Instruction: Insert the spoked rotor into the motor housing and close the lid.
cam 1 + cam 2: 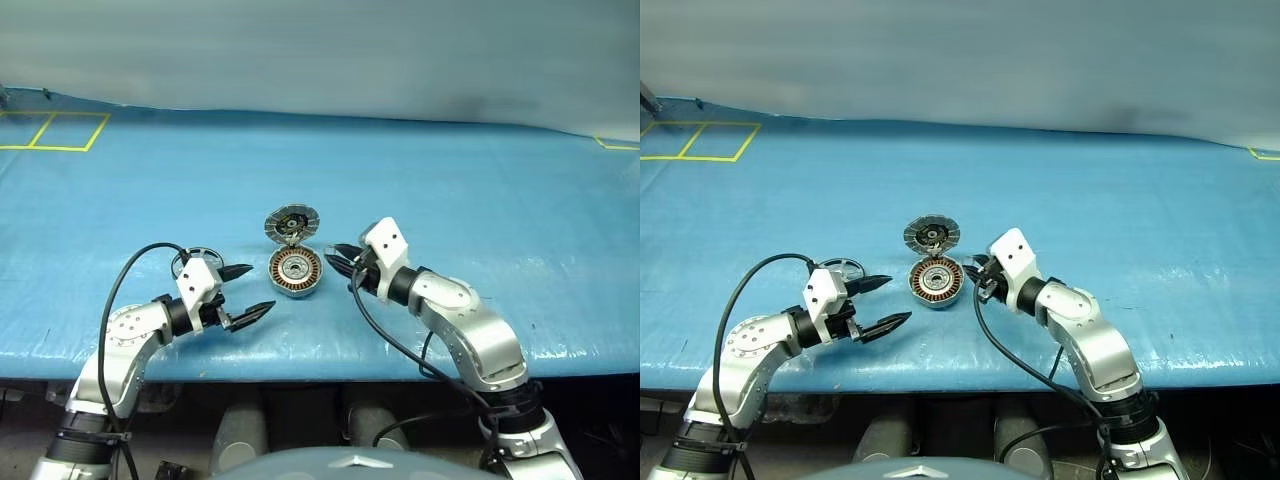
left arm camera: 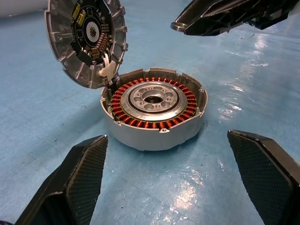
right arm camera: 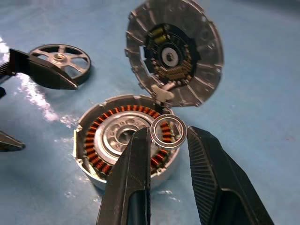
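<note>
Clamped in right gripper [image 3: 168, 137]: small silver ring [image 3: 153, 132], above open motor housing [image 1: 296, 272]. Left gripper [image 1: 261, 287] spread wide, spoked rotor [image 3: 59, 57] flat alongside.

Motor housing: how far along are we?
Done: the lid stands open, and the right gripper's fingers grip a small ring. In hand: it hangs at the motor housing's rim. Left: seat it, probably fit the spoked wheel lying by the open left gripper, close the lid.

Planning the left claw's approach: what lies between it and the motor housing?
Nothing but bare blue table cover, as seen in the left wrist view, separates the open left claw from the motor housing.
</note>
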`<state>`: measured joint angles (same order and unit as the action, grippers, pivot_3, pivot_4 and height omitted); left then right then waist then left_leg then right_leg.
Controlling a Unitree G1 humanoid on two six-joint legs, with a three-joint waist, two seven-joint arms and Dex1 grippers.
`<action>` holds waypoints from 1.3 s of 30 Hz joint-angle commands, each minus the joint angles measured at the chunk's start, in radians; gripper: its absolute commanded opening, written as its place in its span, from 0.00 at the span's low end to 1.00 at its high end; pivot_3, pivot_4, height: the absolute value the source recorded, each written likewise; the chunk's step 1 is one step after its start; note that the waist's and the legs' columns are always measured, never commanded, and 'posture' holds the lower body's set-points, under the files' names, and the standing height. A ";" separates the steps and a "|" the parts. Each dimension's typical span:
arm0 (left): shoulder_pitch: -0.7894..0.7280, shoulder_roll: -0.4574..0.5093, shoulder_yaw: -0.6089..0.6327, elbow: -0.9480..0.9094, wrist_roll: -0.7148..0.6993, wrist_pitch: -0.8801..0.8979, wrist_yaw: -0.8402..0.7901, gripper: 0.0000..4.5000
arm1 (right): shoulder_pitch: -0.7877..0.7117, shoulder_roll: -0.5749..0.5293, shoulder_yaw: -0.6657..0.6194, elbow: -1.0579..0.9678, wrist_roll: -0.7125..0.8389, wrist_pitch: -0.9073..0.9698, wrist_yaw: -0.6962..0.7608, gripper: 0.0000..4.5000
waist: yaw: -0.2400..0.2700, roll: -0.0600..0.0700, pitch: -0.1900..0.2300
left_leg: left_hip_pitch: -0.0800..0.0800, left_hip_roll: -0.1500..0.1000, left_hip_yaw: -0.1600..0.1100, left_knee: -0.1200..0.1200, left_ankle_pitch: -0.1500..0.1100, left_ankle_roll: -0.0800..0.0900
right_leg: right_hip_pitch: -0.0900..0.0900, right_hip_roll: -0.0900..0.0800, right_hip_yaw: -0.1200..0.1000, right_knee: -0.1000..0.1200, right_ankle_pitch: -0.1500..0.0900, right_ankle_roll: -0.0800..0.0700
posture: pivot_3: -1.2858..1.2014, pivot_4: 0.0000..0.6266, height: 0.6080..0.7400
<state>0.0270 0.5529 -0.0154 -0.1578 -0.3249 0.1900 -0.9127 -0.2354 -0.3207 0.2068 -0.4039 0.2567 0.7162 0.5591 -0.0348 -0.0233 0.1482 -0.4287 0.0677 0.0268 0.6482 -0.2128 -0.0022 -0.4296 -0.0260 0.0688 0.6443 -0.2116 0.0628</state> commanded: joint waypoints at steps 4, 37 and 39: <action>0.002 -0.003 0.007 -0.035 -0.003 -0.020 0.013 1.00 | -0.102 0.029 0.080 0.073 0.001 -0.007 0.037 0.17 | -0.002 0.000 0.000 | 0.000 0.000 0.000 0.000 0.000 0.000 | 0.000 0.000 0.000 0.000 0.000 0.000 | 0.52 0.24 1.00; 0.016 0.008 0.020 -0.045 -0.004 -0.044 0.038 1.00 | -0.181 0.093 0.150 0.329 -0.090 -0.115 0.063 0.17 | -0.002 0.000 0.000 | 0.000 0.000 0.000 0.000 0.000 0.000 | 0.000 0.000 0.000 0.001 0.000 0.000 | 0.52 0.24 1.00; 0.018 0.008 0.021 -0.045 -0.002 -0.046 0.040 1.00 | -0.185 0.094 0.149 0.337 -0.093 -0.118 0.063 0.17 | -0.002 0.000 0.000 | 0.000 0.000 0.000 0.000 0.000 0.000 | 0.000 0.000 0.000 0.001 0.000 0.000 | 0.52 0.24 1.00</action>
<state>0.0527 0.5540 -0.0095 -0.1605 -0.3244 0.1651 -0.8737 -0.4066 -0.2329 0.3669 -0.0527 0.1636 0.6189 0.6161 -0.0365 -0.0231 0.1483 -0.4284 0.0677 0.0270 0.6486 -0.2127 -0.0021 -0.4298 -0.0259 0.0688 0.6450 -0.2113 0.0632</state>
